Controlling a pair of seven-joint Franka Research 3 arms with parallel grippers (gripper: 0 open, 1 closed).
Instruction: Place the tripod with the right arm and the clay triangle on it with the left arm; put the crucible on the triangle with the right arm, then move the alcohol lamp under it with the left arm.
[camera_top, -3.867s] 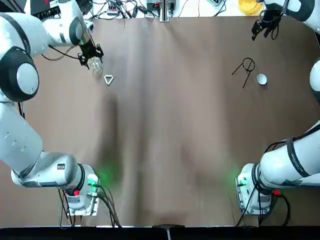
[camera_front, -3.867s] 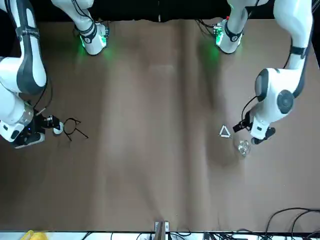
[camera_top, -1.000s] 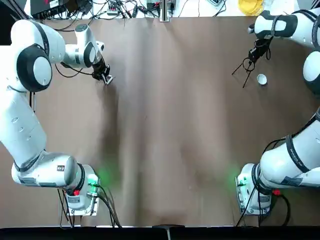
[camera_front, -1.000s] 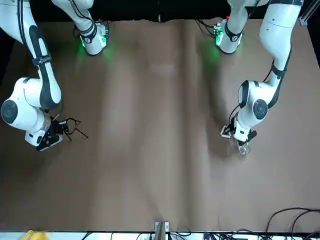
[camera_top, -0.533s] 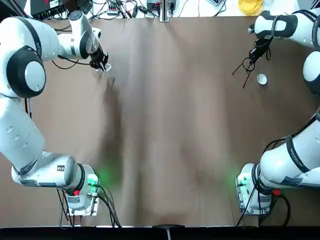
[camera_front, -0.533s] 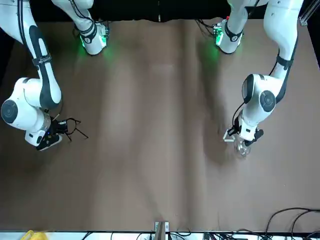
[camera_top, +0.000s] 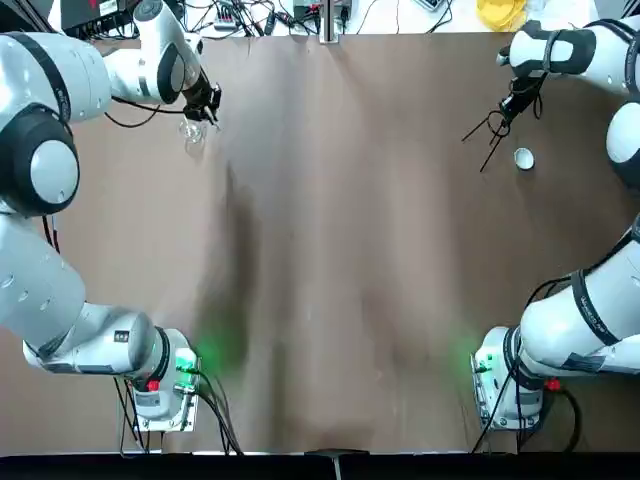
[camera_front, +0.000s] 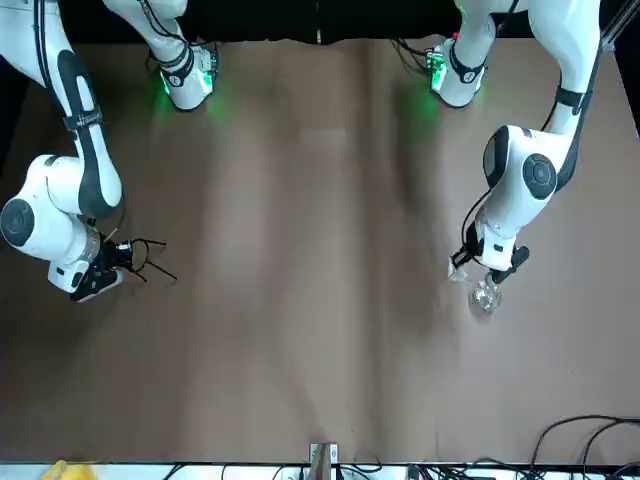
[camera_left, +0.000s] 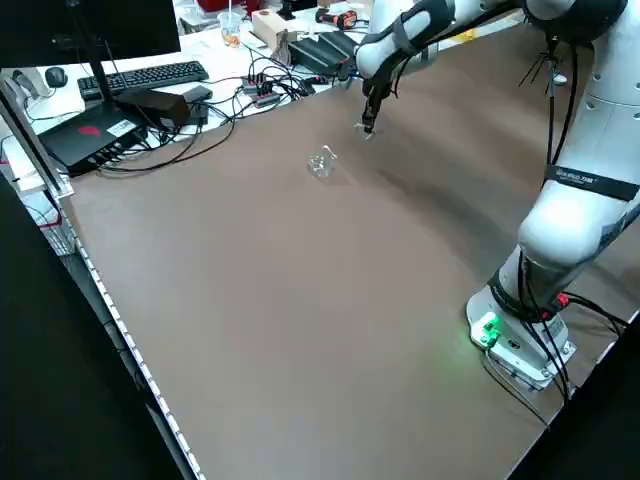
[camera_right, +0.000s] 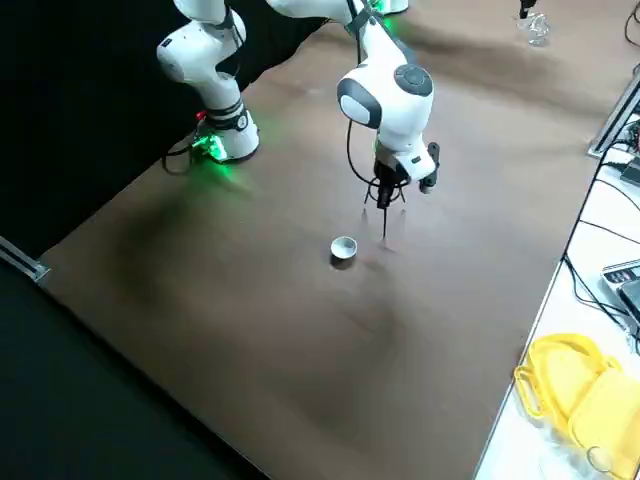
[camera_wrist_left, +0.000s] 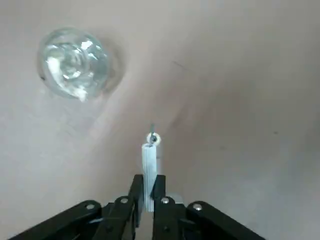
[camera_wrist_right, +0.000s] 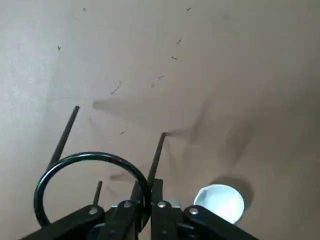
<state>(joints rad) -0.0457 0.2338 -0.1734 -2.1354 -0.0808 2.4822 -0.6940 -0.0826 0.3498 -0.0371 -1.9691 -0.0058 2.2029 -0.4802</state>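
Tripod (camera_wrist_right: 93, 156) — in right end effector (camera_wrist_right: 145, 200) — unlabelled

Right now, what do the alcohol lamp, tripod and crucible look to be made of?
Alcohol lamp: clear glass, probably; see-through with bright glints. Tripod: likely black-coated metal wire; its round ring shines. Crucible: perhaps ceramic, plain white, though plastic isn't ruled out.

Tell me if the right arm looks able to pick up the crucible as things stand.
Probably not yet: the right hand is closed on the tripod, so it would likely have to set that down first. Otherwise the way looks free, with the crucible on the table close beside it.
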